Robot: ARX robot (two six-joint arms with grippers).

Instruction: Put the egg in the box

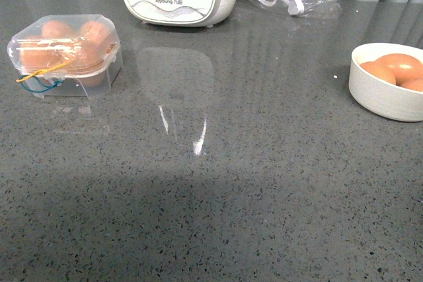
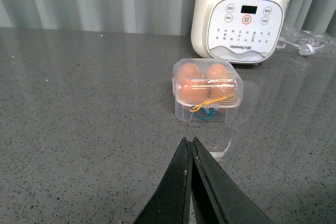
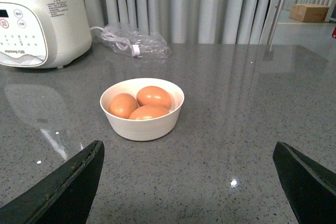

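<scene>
Box (image 1: 64, 55) at far left: lid down, eggs visible inside. Left gripper (image 2: 190, 145) pressed together, empty, short of it. Bowl (image 3: 142, 124) at right holds three eggs; egg (image 3: 153, 96) unpicked. Right gripper (image 3: 186, 174) spread wide, empty. Transfer apparently outstanding.

**Eggs in the bowl, box shut**

The box (image 1: 65, 54) is small and made of clear plastic. Its lid is down. It sits flat on the grey counter, far to the left. Orange-brown eggs show through the lid. A yellow and blue band hangs at its front corner.

Three more eggs lie in a round white bowl, far to the right. They all look the same: smooth and plain. One egg (image 3: 154, 97) rests at the back, touching the other two.
</scene>
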